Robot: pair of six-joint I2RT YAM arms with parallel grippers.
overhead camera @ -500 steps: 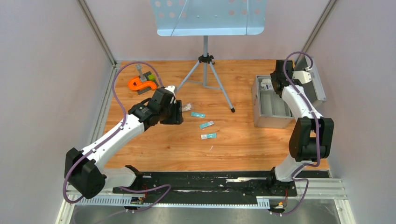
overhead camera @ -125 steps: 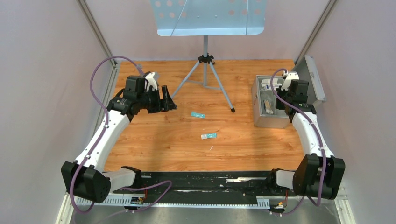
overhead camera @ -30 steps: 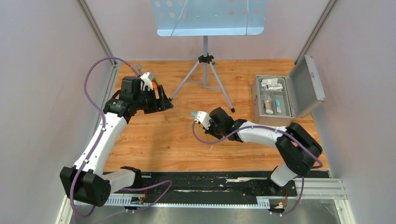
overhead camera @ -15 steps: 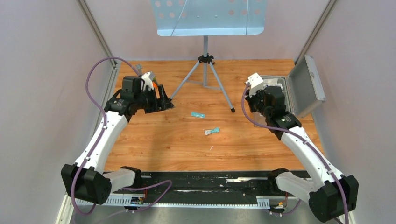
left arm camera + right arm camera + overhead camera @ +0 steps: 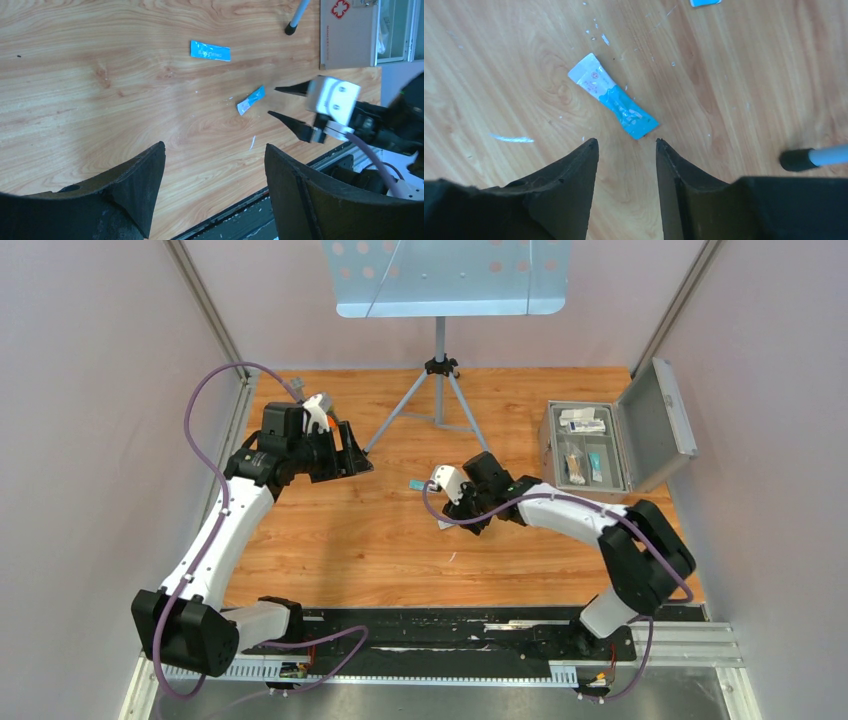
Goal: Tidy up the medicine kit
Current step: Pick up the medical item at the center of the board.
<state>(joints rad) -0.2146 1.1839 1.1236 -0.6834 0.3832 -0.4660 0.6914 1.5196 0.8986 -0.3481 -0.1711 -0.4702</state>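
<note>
Since a sachet (image 5: 614, 96) lies at 12 o'clock, the right gripper (image 5: 626, 142) is held apart, empty, to straddle it | left gripper (image 5: 212, 150): apart, empty | medicine kit (image 5: 548, 455): opened for loading, 3 o'clock.

The orange-brown wooden table (image 5: 330, 540) carries a silver-grey aluminium case (image 5: 547, 455) (far right), a grey tripod stand (image 5: 440, 367), a flat blue sachet (image 5: 210, 50) and a blue-and-white sachet (image 5: 251, 100), perhaps foil.

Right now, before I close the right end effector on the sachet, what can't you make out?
Print on the sachet: too small to read, right wrist view.
The second blue sachet: cut off by the right wrist view's top edge.
Interior of the medicine kit: cut off by the right edge in the left wrist view; contents too small to name from the top.
</note>
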